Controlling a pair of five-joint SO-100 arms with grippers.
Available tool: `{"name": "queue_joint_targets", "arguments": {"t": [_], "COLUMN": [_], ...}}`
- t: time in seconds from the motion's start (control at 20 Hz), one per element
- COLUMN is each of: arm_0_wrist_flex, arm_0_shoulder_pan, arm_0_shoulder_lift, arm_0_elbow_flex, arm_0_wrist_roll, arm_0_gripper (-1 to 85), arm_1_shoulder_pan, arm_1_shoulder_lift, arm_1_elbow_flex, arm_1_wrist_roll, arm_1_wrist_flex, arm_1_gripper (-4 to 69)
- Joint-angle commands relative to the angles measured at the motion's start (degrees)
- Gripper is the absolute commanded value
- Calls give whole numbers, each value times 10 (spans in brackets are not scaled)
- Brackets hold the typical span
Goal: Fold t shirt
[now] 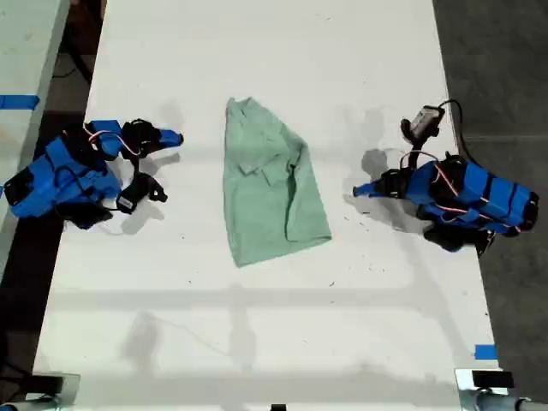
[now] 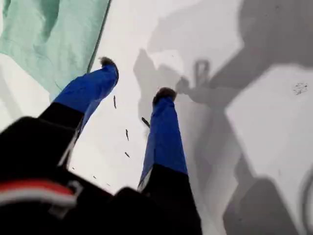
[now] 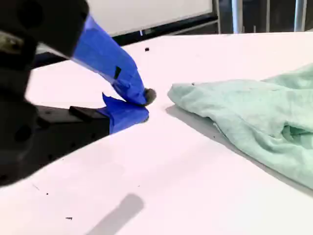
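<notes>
Both tools hold nothing: my first tool point(image 2: 136, 77) gapes, my second tool point(image 3: 145, 104) nearly closed beside the t shirt point(image 1: 270, 181).

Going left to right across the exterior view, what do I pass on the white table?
my second end effector → the t shirt → my first end effector

Our exterior view looks straight down on the white flat bench point(image 1: 274, 51); both wrist views sit close, sharing its wrinkled mint-green fabric t shirt point(image 1: 270, 184).
</notes>
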Motion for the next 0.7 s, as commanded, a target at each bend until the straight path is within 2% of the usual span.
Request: {"name": "queue_joint_targets", "arguments": {"t": [0.0,0.2,0.25,0.35,0.5,0.65], "arm_0_wrist_flex": [37,40,41,40,29,69], "arm_0_shoulder_pan": [31,32,35,77,146,214], "arm_0_shoulder_lift": [5,5,4,-26,-301,-671], "arm_0_elbow_flex": [-1,0,1,-20,-172,-468], "arm_0_wrist_roll": [-13,-35,-54,-135,-240,-258], "arm_0_gripper": [-3,-3,-3,-3,-3,-3], "arm_1_shoulder_pan": [28,28,28,28,34,33], "arm_1_shoulder_lift": [6,6,6,6,6,6], "arm_1_elbow_flex": [25,25,25,25,25,25], "arm_1_wrist_roll": [-11,-12,-12,-13,-17,-17], "arm_1_wrist_flex": [1,1,1,1,1,1], "arm_1_gripper": [0,0,0,1,1,1]}}
